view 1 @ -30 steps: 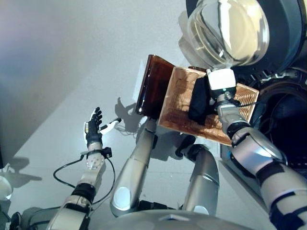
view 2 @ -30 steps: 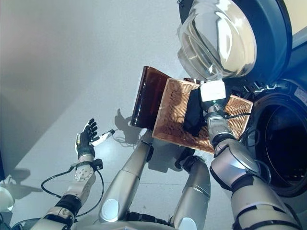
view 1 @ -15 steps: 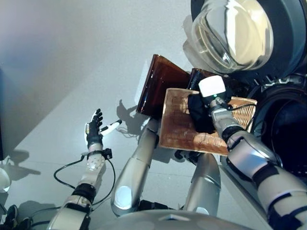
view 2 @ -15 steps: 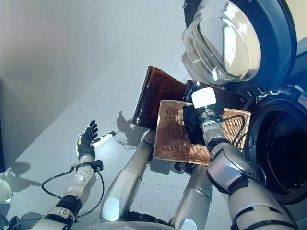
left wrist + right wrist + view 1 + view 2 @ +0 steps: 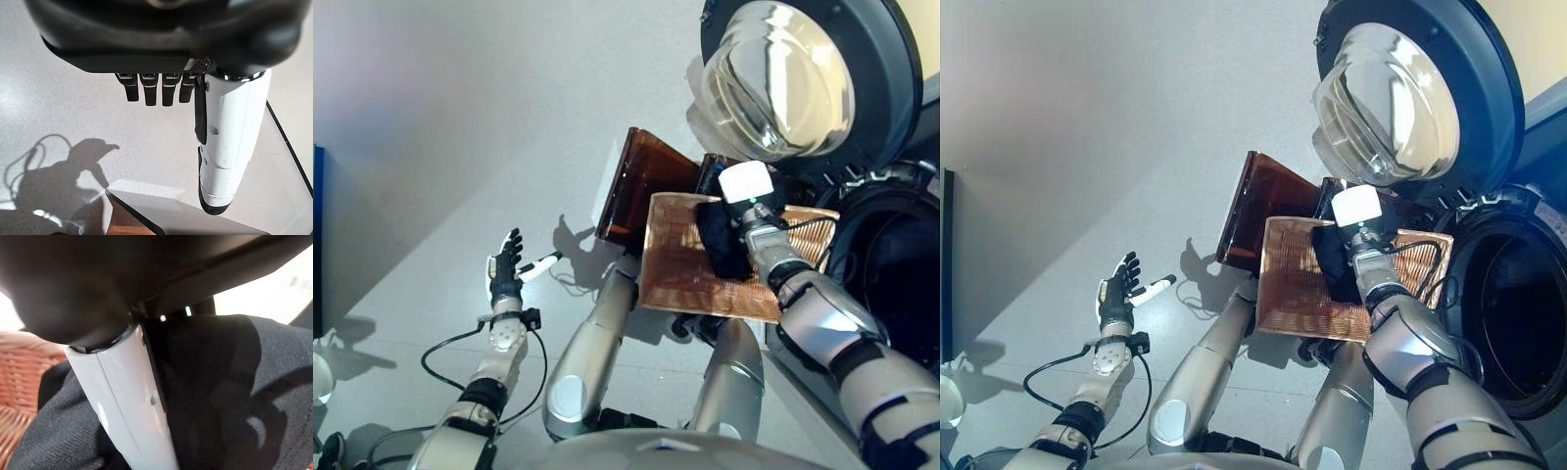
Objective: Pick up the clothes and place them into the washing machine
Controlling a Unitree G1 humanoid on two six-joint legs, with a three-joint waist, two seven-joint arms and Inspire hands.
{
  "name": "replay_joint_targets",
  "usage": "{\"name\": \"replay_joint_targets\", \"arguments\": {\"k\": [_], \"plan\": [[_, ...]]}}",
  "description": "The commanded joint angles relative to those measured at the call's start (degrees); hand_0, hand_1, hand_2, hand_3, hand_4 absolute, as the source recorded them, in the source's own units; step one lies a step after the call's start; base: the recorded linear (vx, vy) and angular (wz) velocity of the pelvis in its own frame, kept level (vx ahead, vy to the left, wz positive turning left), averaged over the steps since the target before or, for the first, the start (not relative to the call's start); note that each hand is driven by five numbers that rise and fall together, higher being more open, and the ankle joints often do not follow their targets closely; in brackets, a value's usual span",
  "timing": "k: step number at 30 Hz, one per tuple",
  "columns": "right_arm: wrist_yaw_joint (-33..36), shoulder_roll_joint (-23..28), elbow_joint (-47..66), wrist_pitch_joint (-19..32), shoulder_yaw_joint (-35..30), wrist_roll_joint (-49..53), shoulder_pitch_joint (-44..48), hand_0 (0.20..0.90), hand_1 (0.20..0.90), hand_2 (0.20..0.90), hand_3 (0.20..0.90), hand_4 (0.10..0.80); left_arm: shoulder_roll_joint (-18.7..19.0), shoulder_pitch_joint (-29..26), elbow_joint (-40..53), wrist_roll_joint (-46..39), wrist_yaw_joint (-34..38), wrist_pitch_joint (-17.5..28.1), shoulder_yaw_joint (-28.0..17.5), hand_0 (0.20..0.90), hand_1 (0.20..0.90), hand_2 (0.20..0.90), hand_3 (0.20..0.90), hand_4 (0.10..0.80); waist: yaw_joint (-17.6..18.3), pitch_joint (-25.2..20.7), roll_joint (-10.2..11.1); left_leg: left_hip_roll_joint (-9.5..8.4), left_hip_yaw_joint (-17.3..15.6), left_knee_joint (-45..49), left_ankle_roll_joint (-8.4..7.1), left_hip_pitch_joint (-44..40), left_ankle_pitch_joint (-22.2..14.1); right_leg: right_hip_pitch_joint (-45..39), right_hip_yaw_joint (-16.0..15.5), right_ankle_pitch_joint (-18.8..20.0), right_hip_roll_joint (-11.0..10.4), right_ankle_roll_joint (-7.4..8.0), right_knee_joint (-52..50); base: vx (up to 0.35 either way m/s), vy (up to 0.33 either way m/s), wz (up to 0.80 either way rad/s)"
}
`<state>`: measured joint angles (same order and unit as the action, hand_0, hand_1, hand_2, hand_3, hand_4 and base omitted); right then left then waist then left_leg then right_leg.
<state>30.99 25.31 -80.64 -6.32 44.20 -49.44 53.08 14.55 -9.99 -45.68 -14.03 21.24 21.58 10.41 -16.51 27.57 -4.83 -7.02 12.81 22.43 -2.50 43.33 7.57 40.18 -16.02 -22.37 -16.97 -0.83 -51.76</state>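
Beside the washing machine [image 5: 1518,323], whose round glass door [image 5: 1386,103] stands swung open, we see our right hand [image 5: 1357,223] sunk into a dark garment [image 5: 722,247] that lies over a woven basket [image 5: 680,269], with a brown translucent bin [image 5: 641,186] just behind it. In the right wrist view the white-covered thumb presses against the black cloth, but we cannot tell how the fingers are set. Well apart over the grey floor [image 5: 460,117], our left hand [image 5: 506,266] has its fingers [image 5: 154,90] straight and holds nothing.
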Motion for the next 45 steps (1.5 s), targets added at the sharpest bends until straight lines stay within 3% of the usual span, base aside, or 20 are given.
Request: {"name": "replay_joint_targets", "arguments": {"k": [1,12,14,36,45], "plan": [[4.29,5.45,0.09,-1.44,-0.95,3.15,7.85,0.200,0.200,0.200,0.200,0.300,2.50,0.76,-0.14,0.44,1.15,2.89,0.22,0.900,0.900,0.900,0.900,0.800,0.03,-1.47,-2.40,-3.13,-2.57,3.47,1.45,-0.84,-8.03,-4.31,2.53,8.13,1.22,1.76,9.89,0.000,0.000,0.00],[5.22,4.89,0.98,-0.45,-1.31,6.12,10.60,0.200,0.200,0.200,0.200,0.300,2.43,1.13,-1.17,-0.37,1.82,3.16,0.24,0.900,0.900,0.900,0.900,0.800,0.92,-1.56,-2.11,-2.88,-3.18,3.57,1.69,-1.27,-8.41,-4.70,3.29,8.14,1.41,1.90,10.25,0.019,0.005,-0.01],[4.92,4.28,0.59,-0.41,-1.03,6.33,11.00,0.900,0.900,0.900,0.900,0.800,2.41,1.32,-0.68,-0.51,1.77,3.16,0.51,0.900,0.900,0.900,0.900,0.800,1.02,-1.50,-2.11,-2.91,-3.19,3.50,1.69,-1.21,-8.49,-4.62,3.27,8.17,1.46,1.95,10.29,0.000,0.000,0.00],[3.85,0.16,5.06,1.34,-0.05,5.82,6.79,0.900,0.900,0.900,0.900,0.800,2.71,2.41,-3.40,-2.09,1.54,3.84,-0.80,0.900,0.900,0.900,0.900,0.800,4.01,-0.85,-0.44,-2.40,-4.04,3.23,1.66,-1.62,-8.54,-5.15,3.97,8.73,2.42,1.92,11.74,-0.005,-0.001,-0.02],[4.28,0.84,1.06,0.72,-0.16,6.21,7.14,0.900,0.900,0.900,0.900,0.800,2.80,2.65,-2.90,-2.21,1.33,3.79,-1.11,0.900,0.900,0.900,0.900,0.800,3.74,-0.43,-1.23,-2.74,-4.00,5.91,1.43,1.38,-8.88,-2.49,3.90,7.85,2.15,1.58,9.17,-0.012,-0.004,0.00]]}}
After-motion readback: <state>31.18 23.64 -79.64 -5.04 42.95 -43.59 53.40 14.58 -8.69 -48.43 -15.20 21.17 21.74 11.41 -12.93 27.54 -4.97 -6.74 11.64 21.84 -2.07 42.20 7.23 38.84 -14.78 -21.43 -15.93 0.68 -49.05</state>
